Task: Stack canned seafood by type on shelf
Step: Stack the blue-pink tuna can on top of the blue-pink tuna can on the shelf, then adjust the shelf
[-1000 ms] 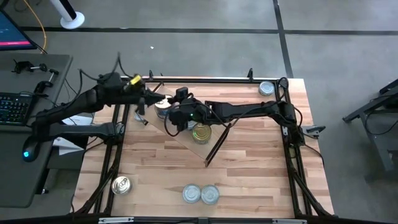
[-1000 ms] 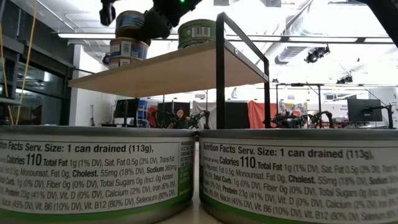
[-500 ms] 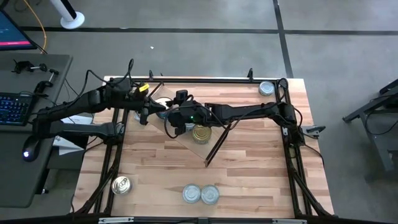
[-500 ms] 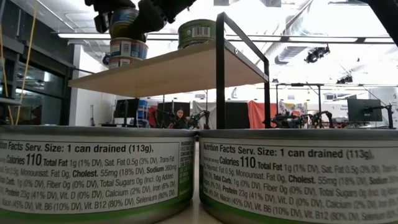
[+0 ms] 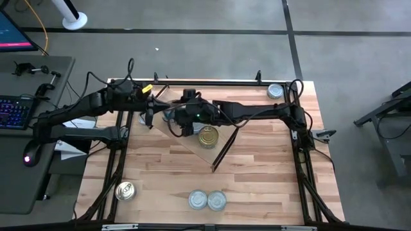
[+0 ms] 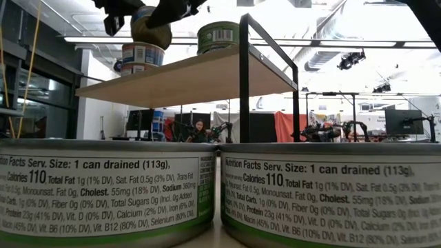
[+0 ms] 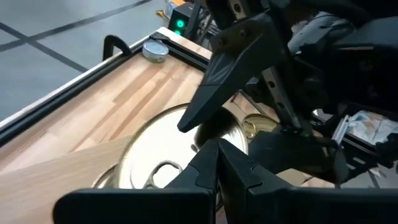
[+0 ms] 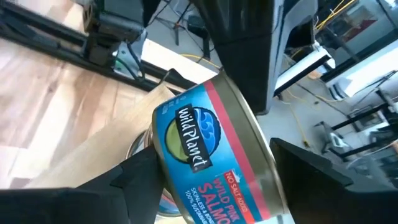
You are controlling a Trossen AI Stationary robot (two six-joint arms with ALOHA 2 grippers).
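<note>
Blue-and-red salmon can point(image 8: 214, 155) tilted in right claw point(image 8: 211, 171).

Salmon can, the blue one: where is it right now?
The salmon can is held in the right gripper, tilted, above the stack of cans at the shelf's left end in the low view, with the left gripper close beside.

The high view looks straight down from well above on the whole light-wood butcher-block tabletop point(image 5: 257, 160). The low view sits at table height, level, right behind two green-banded labelled tins point(image 6: 103, 196), looking up under the raised light-wood board on black wire legs point(image 6: 186, 79) point(image 5: 192, 144), which both share. Each wrist view looks close past its own fingers at that board.
</note>
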